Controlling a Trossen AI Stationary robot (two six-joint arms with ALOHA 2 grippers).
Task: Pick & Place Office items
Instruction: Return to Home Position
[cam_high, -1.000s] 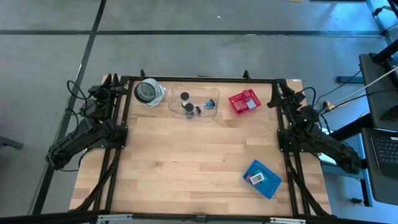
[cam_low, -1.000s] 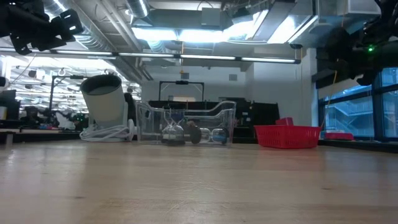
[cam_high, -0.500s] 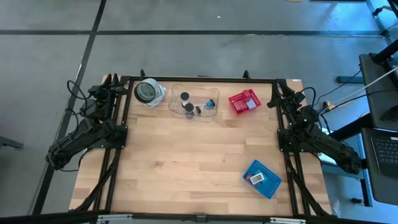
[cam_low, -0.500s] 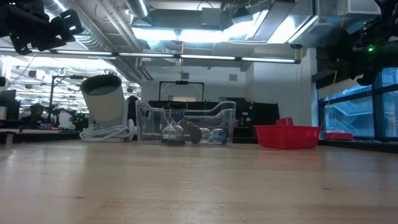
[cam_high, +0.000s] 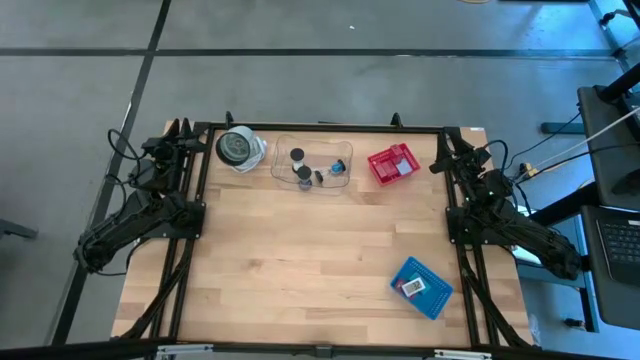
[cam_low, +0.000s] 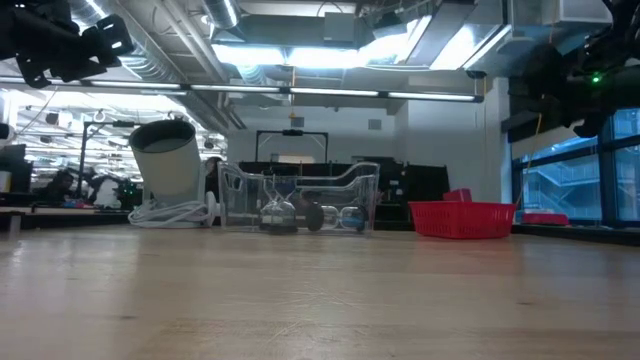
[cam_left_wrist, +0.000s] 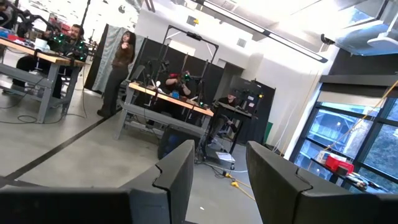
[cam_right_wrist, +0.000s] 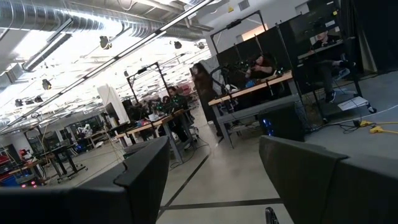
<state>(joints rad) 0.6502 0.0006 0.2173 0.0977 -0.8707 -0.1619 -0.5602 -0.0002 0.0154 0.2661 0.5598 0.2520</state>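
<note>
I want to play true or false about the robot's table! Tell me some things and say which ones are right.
1. The blue bin sits on the right arm's side of the table. True.
2. The left gripper holds a red block. False: it is open and empty, with its arm folded at the table's left edge.
3. The transparent bin is empty. False: small office items lie in it.
4. The red mesh basket stands beside the transparent bin. True.
5. The right gripper hangs over the table's middle. False: it is open, with its arm folded at the right edge.
</note>
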